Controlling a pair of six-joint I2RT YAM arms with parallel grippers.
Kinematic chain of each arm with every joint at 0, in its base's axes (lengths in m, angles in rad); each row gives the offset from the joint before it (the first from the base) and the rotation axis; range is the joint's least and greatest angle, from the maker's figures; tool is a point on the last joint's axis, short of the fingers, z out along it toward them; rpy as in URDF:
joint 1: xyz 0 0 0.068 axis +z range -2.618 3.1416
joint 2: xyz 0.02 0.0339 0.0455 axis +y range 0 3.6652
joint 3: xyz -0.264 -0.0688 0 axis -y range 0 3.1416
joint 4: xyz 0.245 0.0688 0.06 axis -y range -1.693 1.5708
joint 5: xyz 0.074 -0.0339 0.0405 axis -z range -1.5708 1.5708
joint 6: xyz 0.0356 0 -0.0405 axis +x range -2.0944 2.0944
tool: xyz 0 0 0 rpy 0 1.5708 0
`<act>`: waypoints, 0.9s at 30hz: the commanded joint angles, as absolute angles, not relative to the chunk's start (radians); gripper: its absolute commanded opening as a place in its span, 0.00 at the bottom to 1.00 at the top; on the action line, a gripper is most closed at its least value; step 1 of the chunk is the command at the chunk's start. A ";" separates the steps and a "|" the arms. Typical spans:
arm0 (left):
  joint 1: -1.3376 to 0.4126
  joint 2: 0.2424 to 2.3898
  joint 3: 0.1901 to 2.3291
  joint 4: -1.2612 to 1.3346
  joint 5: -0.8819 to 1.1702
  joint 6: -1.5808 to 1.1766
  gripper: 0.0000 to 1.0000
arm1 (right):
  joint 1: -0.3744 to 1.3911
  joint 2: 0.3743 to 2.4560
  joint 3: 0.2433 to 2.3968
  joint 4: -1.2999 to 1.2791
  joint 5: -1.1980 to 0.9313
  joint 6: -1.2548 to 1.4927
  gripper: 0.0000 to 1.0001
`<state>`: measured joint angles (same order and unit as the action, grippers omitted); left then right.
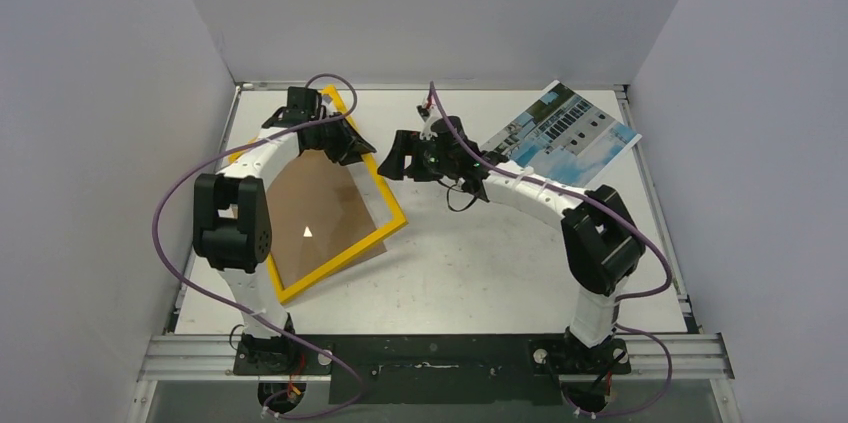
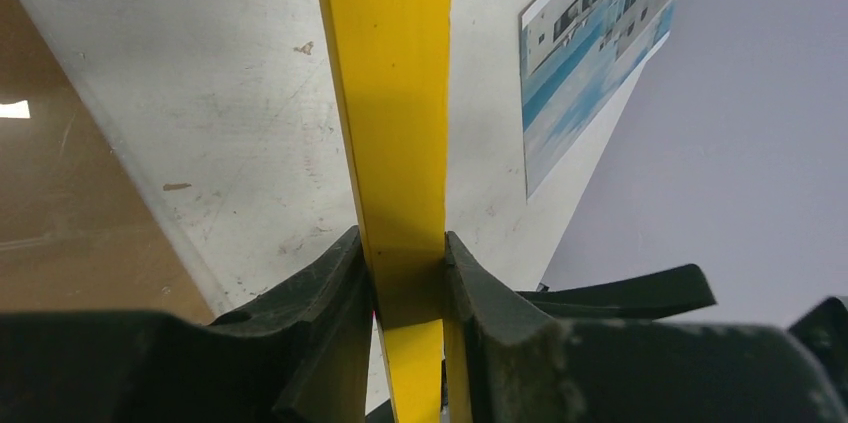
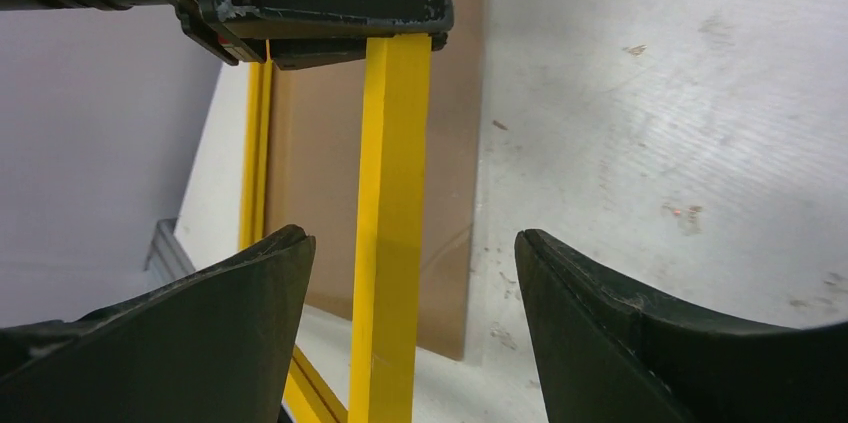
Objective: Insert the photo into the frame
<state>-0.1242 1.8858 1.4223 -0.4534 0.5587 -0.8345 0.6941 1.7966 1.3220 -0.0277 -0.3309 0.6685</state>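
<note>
Upper left of picture: left gripper [image 2: 405, 243] pinches frame [image 2: 390, 93] rail; right gripper [image 3: 415, 243] spread wide, empty. Single narrow pinch, so frame may slip.

Yellow frame [image 1: 344, 260] over brown board [image 1: 320, 203], photo [image 1: 565, 133] far right.

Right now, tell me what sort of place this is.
Probably a lab robot test cell: plain white walls box in a scuffed table, and the left arm and right arm are bolted to a metal rail.
</note>
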 commanded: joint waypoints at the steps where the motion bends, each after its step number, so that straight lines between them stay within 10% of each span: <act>1: -0.116 1.794 1.473 -0.469 0.595 -0.831 0.00 | 0.701 1.862 1.355 0.144 -0.445 0.790 0.75; 21: -0.117 1.706 1.469 -0.494 0.556 -0.778 0.00 | 0.695 1.975 1.418 0.400 -0.671 1.018 0.10; 27: -0.115 1.698 1.583 -0.661 0.464 -0.621 0.43 | 0.703 1.927 1.449 0.348 -0.619 1.000 0.00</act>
